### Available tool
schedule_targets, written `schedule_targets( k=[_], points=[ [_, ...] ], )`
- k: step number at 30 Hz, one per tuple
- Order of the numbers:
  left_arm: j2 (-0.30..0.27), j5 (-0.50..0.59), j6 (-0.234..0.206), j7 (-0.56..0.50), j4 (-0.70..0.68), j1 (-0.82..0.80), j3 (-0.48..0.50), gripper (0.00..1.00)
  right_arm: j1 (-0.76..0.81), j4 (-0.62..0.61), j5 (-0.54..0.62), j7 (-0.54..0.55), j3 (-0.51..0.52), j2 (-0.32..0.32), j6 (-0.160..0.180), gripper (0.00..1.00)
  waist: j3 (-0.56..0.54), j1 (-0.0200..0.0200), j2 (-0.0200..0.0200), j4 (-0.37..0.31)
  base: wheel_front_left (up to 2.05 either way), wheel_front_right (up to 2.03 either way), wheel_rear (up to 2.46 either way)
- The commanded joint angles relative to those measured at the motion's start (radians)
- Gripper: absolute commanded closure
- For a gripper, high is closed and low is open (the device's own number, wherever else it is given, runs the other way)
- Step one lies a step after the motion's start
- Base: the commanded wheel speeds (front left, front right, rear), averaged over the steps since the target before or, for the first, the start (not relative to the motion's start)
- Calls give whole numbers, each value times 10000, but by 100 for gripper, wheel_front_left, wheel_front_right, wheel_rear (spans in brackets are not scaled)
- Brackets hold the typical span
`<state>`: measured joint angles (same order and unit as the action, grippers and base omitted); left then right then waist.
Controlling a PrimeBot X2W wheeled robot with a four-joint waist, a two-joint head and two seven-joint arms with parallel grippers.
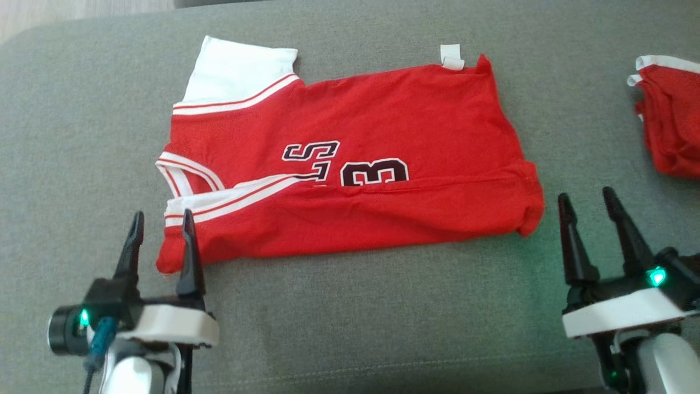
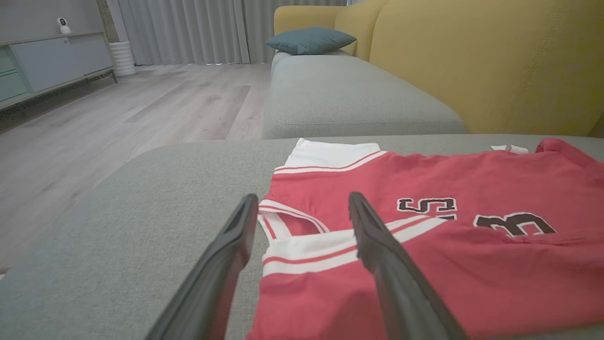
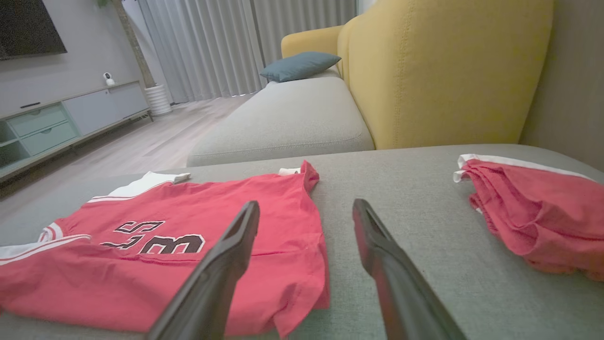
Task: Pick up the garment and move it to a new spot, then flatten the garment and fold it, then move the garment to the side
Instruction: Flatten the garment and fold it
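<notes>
Red jersey-knit shirt [image 1: 355,164] in the head view, flat in the middle of a grey woven seat [image 1: 383,328], folded lengthwise into a rough oblong: near edge doubled over in a soft roll, white sleeve with red stripes at the far left, striped V-neck at the left end, dark white-edged "S" and "3" half hidden under the fold, small white tag at the far edge. At the lower left, left gripper [image 1: 162,214], two tapered black fingers spread wide, empty, by the shirt's near left corner; touching or not, hard to tell. At the lower right, right gripper [image 1: 585,194], jaws likewise wide apart, empty, just off the shirt's near right corner, over bare weave. At the right edge, second garment [image 1: 672,126], red, crumpled, white-trimmed, well apart from the shirt

Left wrist view: smooth matte fingers [image 2: 222,264] parted either side of the striped collar area; beyond, yellow backrest [image 2: 472,61], rounded teal pillow [image 2: 309,40], pale wood-grain floor [image 2: 141,108]

Right wrist view: fingers splayed, one over the shirt's wrinkled hem end, the other over bare seat; second garment in soft rumpled folds to the right; pleated grey curtains [image 3: 212,47] behind, low cabinet [image 3: 71,123] at the left
</notes>
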<state>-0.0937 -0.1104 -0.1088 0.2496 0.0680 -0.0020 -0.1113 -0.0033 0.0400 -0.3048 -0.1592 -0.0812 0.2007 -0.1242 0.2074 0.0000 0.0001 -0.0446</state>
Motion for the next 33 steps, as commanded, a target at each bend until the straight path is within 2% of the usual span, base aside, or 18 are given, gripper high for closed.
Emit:
schedule_targets(
  k=[1,12,20,29,33],
  points=[
    [-66,80,-80,120,-374,-177,325,0,-75,-409,79,34,-112,61,-65,0,-18,0,-1,-9,0,0,0],
    [-85,41,-114,-4,-110,-27,185,0,163,-551,61,463,67,-129,-65,0,-125,0,-1,-48,0,0,0],
    [-163,-743,416,-647,1525,-677,329,0,-381,433,35,1171,-230,5,-65,0,292,0,-1,-24,0,0,0],
    [-160,-1563,1051,-936,3293,-1865,460,0,-1726,2189,-270,1832,-509,-53,-65,0,897,0,-1,87,0,0,0],
    [-119,-1844,1307,-1289,3882,-2183,390,0,-2129,2920,-459,2477,-823,10,-65,0,1046,0,-1,164,0,0,0]
  ],
)
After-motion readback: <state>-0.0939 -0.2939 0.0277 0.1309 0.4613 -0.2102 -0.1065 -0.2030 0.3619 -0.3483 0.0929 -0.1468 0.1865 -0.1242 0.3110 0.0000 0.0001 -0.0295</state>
